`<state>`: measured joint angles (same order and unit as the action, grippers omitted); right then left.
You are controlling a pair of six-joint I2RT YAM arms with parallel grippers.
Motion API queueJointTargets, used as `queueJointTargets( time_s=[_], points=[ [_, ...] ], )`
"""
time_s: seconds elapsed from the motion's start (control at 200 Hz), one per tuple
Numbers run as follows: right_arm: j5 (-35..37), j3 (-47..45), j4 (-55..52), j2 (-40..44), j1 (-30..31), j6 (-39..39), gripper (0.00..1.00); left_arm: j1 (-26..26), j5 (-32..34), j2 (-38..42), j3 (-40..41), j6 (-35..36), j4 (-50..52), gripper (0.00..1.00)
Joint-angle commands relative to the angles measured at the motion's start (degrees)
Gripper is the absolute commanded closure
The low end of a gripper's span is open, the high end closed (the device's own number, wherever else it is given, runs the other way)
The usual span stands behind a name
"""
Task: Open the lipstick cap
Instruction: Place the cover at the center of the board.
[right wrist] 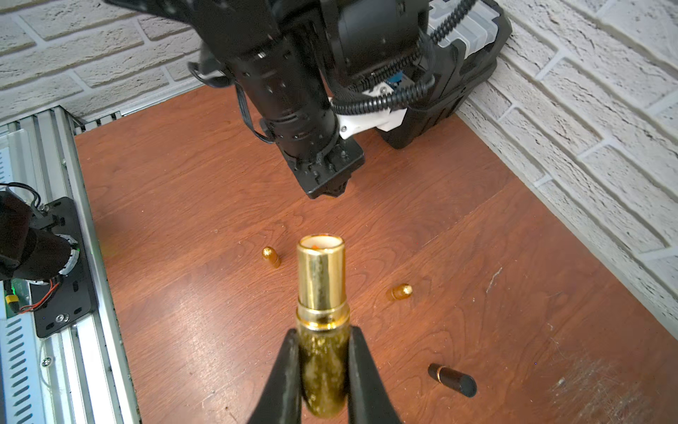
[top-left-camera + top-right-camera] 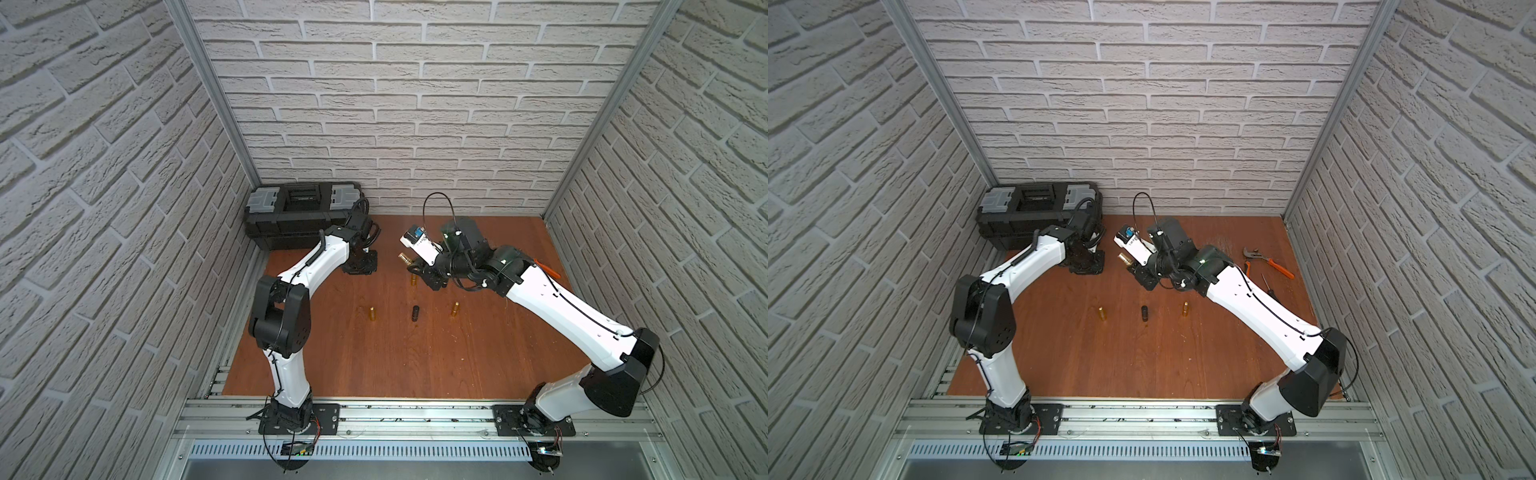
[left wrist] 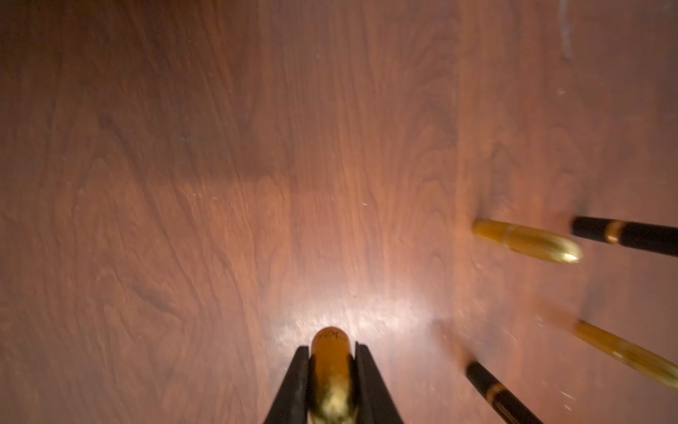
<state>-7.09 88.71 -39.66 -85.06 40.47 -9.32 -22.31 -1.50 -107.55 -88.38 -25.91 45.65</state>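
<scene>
A two-armed robot works over a brown wooden table (image 2: 478, 353) with a black toolbox (image 2: 303, 216) set against the back wall. The right gripper (image 1: 323, 330) is clamped tight around the lower body of a gold lipstick (image 1: 321, 282). It holds the lipstick up off the table, a short way out from the toolbox, past the end that faces the table's middle. The cap is off, and the open inner tube shows a pale rim with a speck of orange inside. The left gripper (image 3: 332, 348) hangs just in front of the toolbox, nearer to it than the lipstick is, its two black fingers pinched on a gold, round-ended cap (image 3: 330, 367) (this wrist view is blurred). Farther from the toolbox, toward the front rail, a closed gold lipstick (image 2: 371, 313), a black lipstick (image 2: 415, 313) and another gold lipstick (image 2: 455, 308) stand in a loose row. Orange-handled pliers (image 2: 1273, 262) lie across the table from the toolbox.
</scene>
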Motion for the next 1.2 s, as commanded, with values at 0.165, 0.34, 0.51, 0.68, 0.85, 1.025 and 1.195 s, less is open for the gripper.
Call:
queueJointTargets(
  time_s=[0.165, 0.34, 0.51, 0.68, 0.85, 1.025, 1.195],
  points=[
    [2.93, -2.00, 1.34, 0.95, 0.74, 1.92, 0.97, 1.01, 7.47, -6.03, 1.76, 1.02, -7.48, 0.90],
    [4.01, -2.45, 1.44, 0.86, 1.18, 2.05, 0.97, 1.46, 6.69, -7.48, 3.91, 0.95, -10.38, 0.90],
    [4.71, -2.62, 1.43, 0.43, 1.28, 2.13, 0.97, 2.13, 4.73, -8.71, 3.96, 1.04, -10.80, 0.89],
    [5.77, -2.60, 1.44, -0.11, 1.46, 2.08, 0.97, 2.24, 3.56, -9.81, 4.48, 1.30, -10.83, 0.88],
    [6.17, -2.62, 1.44, -0.37, 1.57, 2.06, 0.97, 2.42, 2.82, -9.91, 6.18, 0.91, -11.98, 0.86],
    [6.38, -2.73, 1.35, -0.72, 1.63, 2.05, 0.97, 2.33, 2.73, -9.95, 6.99, 0.99, -11.99, 0.79],
    [6.73, -2.66, 1.33, -0.99, 1.82, 2.18, 0.97, 2.44, 3.08, -9.43, 6.99, 1.20, -11.73, 0.65]
  ],
)
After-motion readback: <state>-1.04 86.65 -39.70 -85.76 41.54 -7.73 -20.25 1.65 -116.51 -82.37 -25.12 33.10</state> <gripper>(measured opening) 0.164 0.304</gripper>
